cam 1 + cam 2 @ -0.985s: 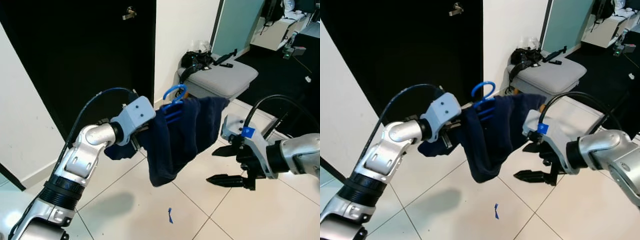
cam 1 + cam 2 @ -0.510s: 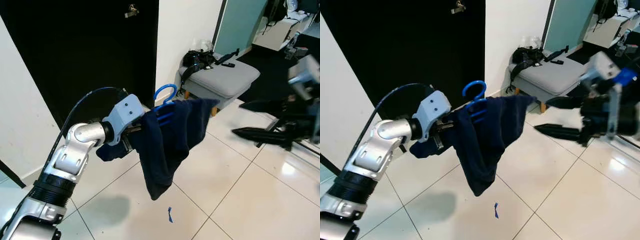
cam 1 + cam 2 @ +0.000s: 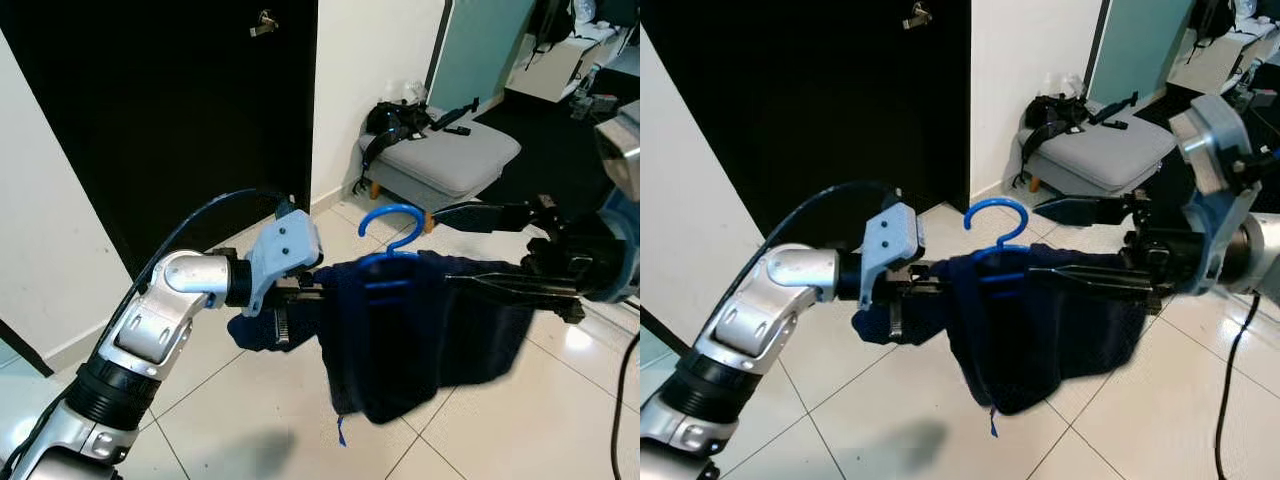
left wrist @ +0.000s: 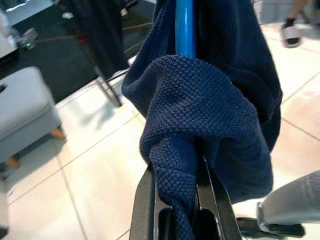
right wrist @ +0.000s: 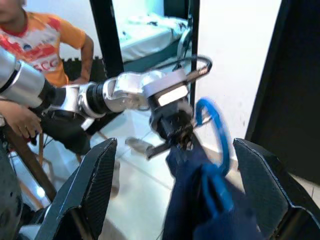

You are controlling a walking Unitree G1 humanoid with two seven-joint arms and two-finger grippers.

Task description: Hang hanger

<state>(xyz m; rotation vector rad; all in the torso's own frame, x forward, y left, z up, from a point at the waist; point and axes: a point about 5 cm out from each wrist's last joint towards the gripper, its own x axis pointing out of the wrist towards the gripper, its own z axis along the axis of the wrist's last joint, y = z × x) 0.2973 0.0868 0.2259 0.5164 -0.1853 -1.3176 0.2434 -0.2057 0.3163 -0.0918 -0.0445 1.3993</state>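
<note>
Left gripper (image 4: 180,210) clamped on cloth (image 3: 420,330) + hanger (image 3: 392,225), held mid-air over floor. Right gripper (image 3: 500,250) spread wide at hanger's hook, not gripping. Nothing hung yet, no rail visible; most of task left.

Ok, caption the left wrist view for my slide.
Left gripper clamped on navy garment draped over a blue hanger.

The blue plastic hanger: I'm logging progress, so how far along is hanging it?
Done: the blue plastic hanger carries the dark navy knitted garment. In hand: the left gripper clamps one end while the open right gripper is at the hanger's hook. Left: hooking it up; no rail is in view.
</note>
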